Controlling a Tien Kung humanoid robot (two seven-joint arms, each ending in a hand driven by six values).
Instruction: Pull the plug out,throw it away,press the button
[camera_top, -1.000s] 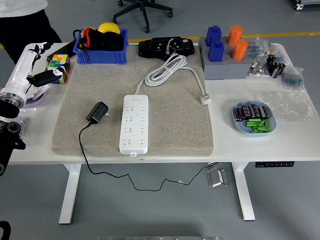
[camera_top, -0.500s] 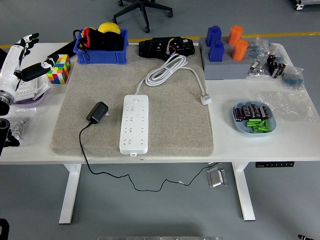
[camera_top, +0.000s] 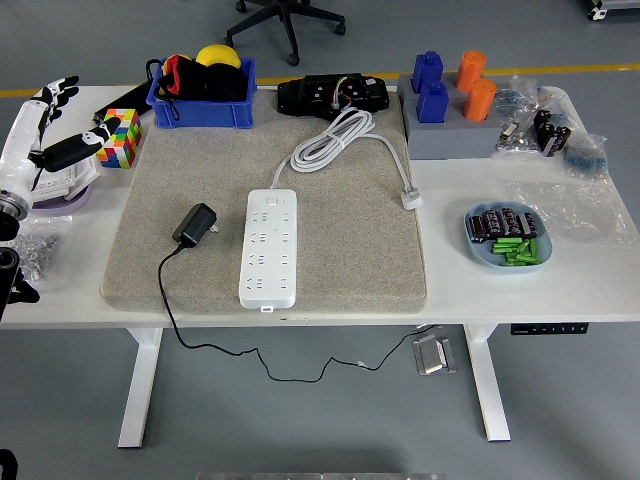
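The black plug lay unplugged on the grey mat at nine o'clock of the white power strip (left robot hand spread, empty, far left).

Desk, white, bearing: grey mat lying centre; colour cube sitting far left; blue bin standing far, holding a yellow ball; black device resting beside it; blue and orange blocks standing far right; blue dish of batteries sitting right.
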